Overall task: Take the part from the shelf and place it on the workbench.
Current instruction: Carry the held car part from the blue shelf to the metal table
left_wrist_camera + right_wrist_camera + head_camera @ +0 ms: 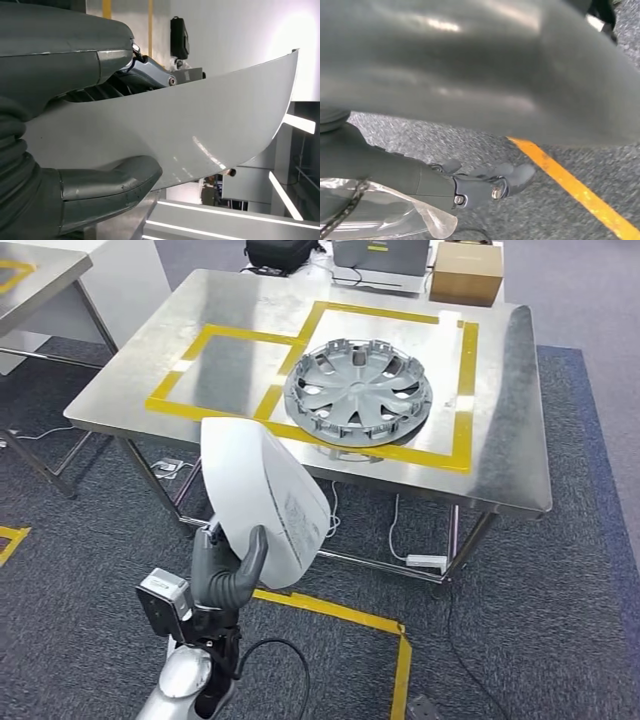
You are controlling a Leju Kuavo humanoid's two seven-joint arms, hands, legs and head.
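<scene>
The robot's left hand (220,575) is raised in front of the steel workbench (521,440), thumb and fingers clamped on a curved white plastic panel (260,500) held short of the near edge. The right hand (486,185) hangs over grey carpet (478,145), fingers loosely extended, holding nothing.

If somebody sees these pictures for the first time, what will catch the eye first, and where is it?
First, the white curved part gripped by the left hand, raised low in the head view in front of the steel workbench. Next, the grey wheel cover lying flat on that workbench, inside the right-hand rectangle of yellow tape.
</scene>
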